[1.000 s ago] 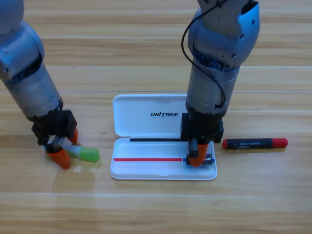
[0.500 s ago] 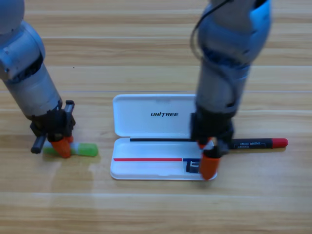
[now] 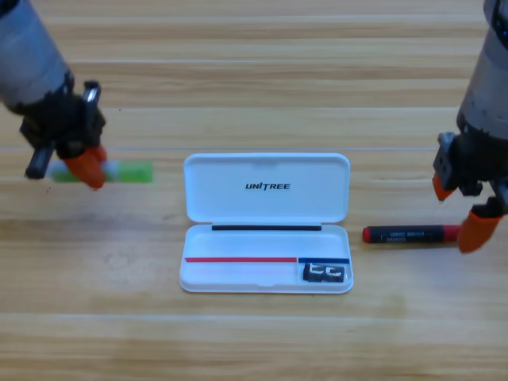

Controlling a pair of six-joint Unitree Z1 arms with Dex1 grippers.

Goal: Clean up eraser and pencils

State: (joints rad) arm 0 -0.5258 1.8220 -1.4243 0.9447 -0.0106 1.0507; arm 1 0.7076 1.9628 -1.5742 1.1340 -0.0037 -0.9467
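Bright, even, diffuse light from overhead; no hard shadows. Table (image 3: 254,71) shows a soft sheen, most visible below the case (image 3: 267,222), which reads near clipped white though the lid lettering stays legible. Faint soft shadow under the case's front edge and under the red pencil (image 3: 409,234). Motion blur on the left gripper (image 3: 79,163) and the green pencil (image 3: 119,171) it holds; right gripper (image 3: 460,210) is also smeared. Case centre and eraser (image 3: 324,272) are sharp. No obvious edge distortion.

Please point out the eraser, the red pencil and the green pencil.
eraser (image 3: 324,272), high view, middle of the block, inside the case.
red pencil (image 3: 405,234), high view, black middle.
green pencil (image 3: 131,171), high view, green end.
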